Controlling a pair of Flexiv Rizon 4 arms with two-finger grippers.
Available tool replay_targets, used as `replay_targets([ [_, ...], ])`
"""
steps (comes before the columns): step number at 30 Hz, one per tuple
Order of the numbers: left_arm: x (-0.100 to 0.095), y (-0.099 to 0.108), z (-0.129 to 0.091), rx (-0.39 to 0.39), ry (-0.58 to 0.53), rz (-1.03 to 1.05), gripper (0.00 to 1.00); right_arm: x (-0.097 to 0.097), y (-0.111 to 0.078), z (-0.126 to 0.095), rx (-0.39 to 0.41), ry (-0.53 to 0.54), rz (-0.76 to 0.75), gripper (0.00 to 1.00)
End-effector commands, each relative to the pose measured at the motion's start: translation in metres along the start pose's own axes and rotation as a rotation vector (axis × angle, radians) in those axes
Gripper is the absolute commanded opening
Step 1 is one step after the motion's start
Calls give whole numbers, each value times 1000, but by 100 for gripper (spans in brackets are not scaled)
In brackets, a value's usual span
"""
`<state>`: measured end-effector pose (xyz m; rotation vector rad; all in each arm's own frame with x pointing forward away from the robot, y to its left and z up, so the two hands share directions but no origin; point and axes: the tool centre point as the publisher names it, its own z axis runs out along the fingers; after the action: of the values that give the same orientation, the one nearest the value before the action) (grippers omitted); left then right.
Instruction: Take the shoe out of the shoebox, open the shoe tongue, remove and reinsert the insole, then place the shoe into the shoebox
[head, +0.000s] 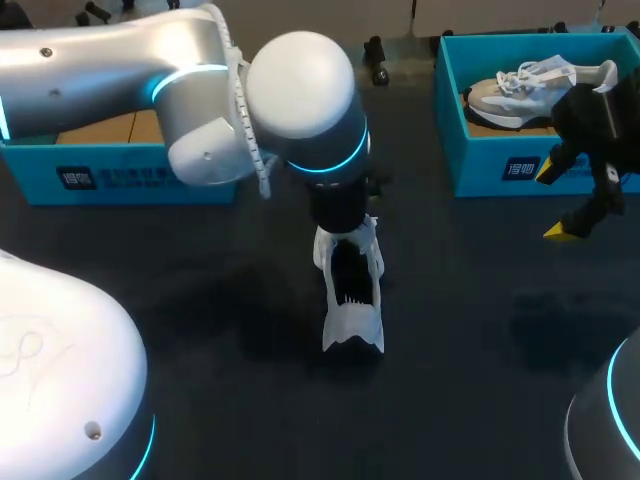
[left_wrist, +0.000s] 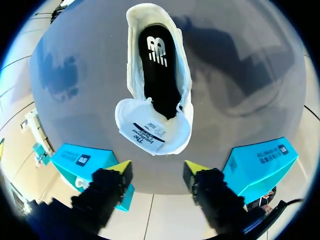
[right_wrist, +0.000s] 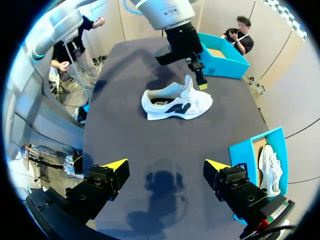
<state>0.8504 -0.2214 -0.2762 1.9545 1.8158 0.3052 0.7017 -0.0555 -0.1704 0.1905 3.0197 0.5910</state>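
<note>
Shoe (head: 352, 330) stands mid-table, tongue folded out, under the left gripper (left_wrist: 157, 169), spread wide and empty like the right gripper (right_wrist: 166, 166).

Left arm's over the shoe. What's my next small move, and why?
Probably lower the left gripper, jaws open, to pinch the black insole at its edge. The tongue is already folded out, the insole lies flat inside the shoe, and the jaws hold nothing.
</note>
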Motion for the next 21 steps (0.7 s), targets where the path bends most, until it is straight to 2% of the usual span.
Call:
replay_targets([
  [1, -3, -2, 5, 10, 0, 5, 33, -1, 1, 1, 4, 2, 1, 100],
  [8, 3, -19, 11, 54, 15, 42, 29, -1, 1, 1, 4, 2, 1, 100],
  [15, 8, -31, 7, 80, 12, 54, 28, -1, 1, 1, 4, 2, 1, 100],
  [21, 8, -38, 6, 90, 9, 51, 32, -1, 1, 1, 4, 2, 1, 100],
])
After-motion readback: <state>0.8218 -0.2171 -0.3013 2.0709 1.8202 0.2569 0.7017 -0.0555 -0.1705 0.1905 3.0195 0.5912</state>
